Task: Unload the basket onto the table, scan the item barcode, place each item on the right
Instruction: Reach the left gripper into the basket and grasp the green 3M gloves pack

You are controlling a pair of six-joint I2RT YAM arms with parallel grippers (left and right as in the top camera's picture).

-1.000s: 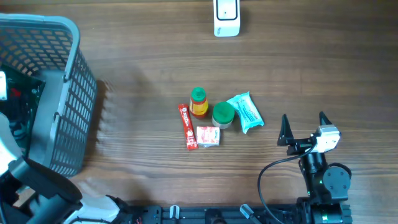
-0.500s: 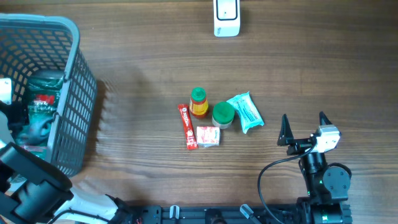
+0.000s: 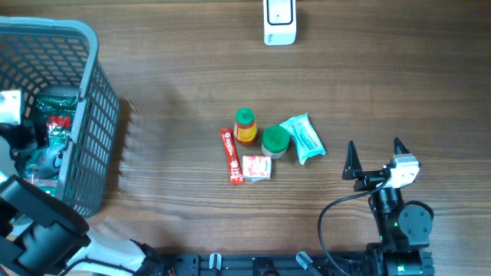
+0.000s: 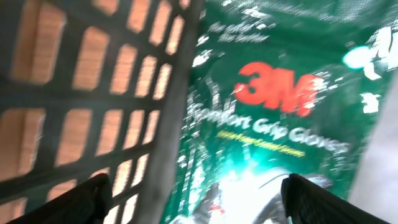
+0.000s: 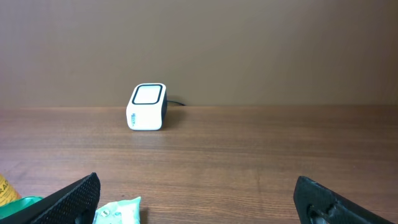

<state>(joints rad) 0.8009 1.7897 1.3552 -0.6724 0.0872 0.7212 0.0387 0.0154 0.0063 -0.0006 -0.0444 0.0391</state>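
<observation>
The basket [image 3: 84,115] is grey with square holes. The glove pack [image 4: 273,124] is shiny green with red letters. The scanner [image 5: 147,107] is white.

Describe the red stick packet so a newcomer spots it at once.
Small items cluster in the middle of the table. The red stick packet lies flat on the cluster's left edge, beside a green-capped bottle and a small box. It alone is long and thin.

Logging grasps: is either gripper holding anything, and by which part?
Nothing is held. Left gripper hangs open above the glove packet in the basket; right gripper is open, empty.
</observation>
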